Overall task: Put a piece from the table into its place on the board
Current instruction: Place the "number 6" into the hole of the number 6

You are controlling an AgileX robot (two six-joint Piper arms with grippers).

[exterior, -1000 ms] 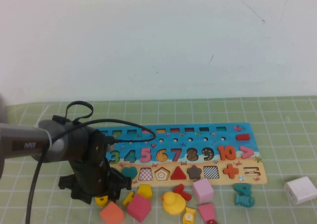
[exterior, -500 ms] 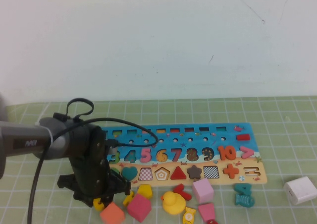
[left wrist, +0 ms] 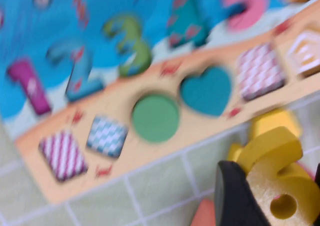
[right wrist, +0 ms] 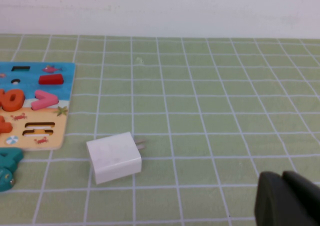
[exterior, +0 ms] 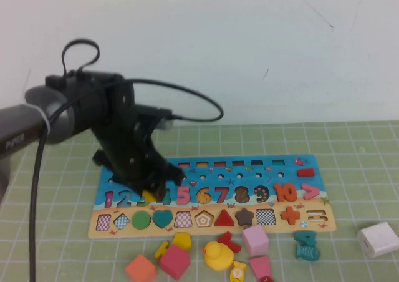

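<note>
Left pincer (exterior: 151, 193) is pinching the yellow 6 (left wrist: 277, 186) over the board (exterior: 287, 223) near the 3 and 4, at 9 o'clock of its slot. Right pincer (right wrist: 287, 198) sits parked over the bench by the white charger (right wrist: 114, 157), looks pressed together.

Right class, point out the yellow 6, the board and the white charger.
6 (left wrist: 277, 178), left wrist view, its upper curve, held in the left tool.
Board (exterior: 206, 170), high view, blue upper part.
Charger (right wrist: 114, 157), right wrist view, top face, beyond the right tool (right wrist: 287, 198).
</note>
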